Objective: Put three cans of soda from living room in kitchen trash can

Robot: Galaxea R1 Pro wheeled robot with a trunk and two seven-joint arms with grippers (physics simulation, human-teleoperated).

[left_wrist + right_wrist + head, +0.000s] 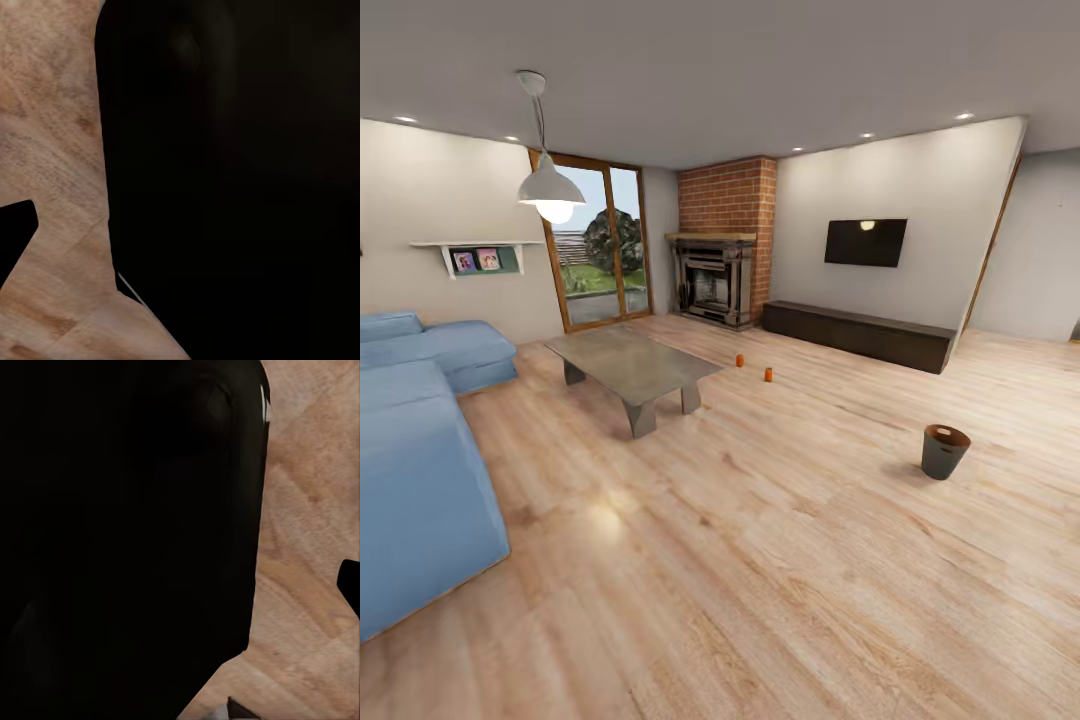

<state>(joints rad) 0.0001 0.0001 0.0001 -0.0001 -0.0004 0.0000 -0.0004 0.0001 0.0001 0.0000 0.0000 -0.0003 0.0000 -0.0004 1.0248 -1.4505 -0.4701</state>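
Note:
In the head view, two orange cans of soda stand on the light wood floor of the living room, one just right of the coffee table and the other a little nearer and further right. The tash can, dark grey with a copper-brown rim, stands upright on the floor at the right, well apart from the cans. Both wrist views look down at plank floor past a large black part of the robot. A dark finger tip pokes in at one edge of the left wrist view, and another finger tip at the edge of the right wrist view.
A blue sofa fills the left side. A low grey coffee table stands mid-room, with a brick fireplace and glass doors behind. A dark TV bench runs along the right wall under the TV. A doorway opens at far right.

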